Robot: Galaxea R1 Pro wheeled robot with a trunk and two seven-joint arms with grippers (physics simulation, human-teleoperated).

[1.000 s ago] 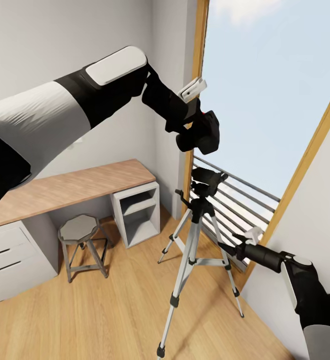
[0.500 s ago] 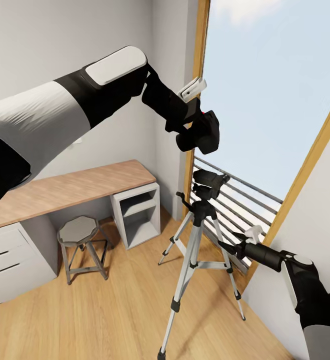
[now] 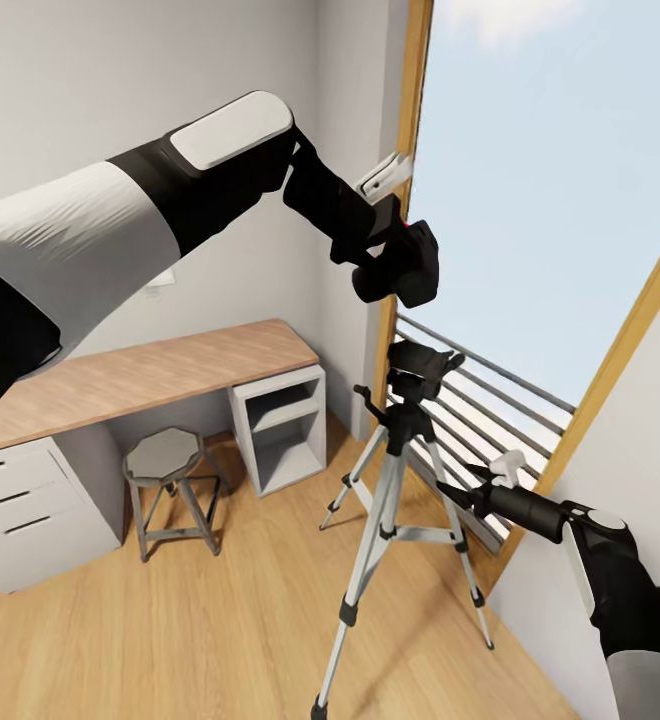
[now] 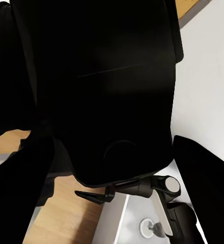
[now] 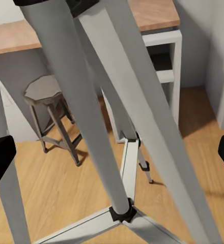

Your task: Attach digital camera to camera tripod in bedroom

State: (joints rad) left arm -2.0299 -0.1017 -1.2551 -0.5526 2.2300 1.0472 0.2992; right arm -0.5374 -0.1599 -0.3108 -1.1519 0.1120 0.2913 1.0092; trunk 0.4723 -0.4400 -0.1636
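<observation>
My left gripper is shut on the black digital camera and holds it in the air a short way above the camera tripod's black head. In the left wrist view the camera's dark body is very close, with the tripod's head and handle beneath it. The tripod's silver legs stand spread on the wood floor by the window. My right gripper is open, close beside the tripod's right leg. In the right wrist view the legs pass between its wide-apart fingertips.
A wood-topped desk with grey drawers runs along the left wall. A grey cube shelf and an octagonal stool stand under it. The tall window with a railing is behind the tripod, and a pale wall is at right.
Only the room and tripod have shifted slightly in the picture, so my whole body moved. Both arms keep the same pose, with the camera still held above the tripod head.
</observation>
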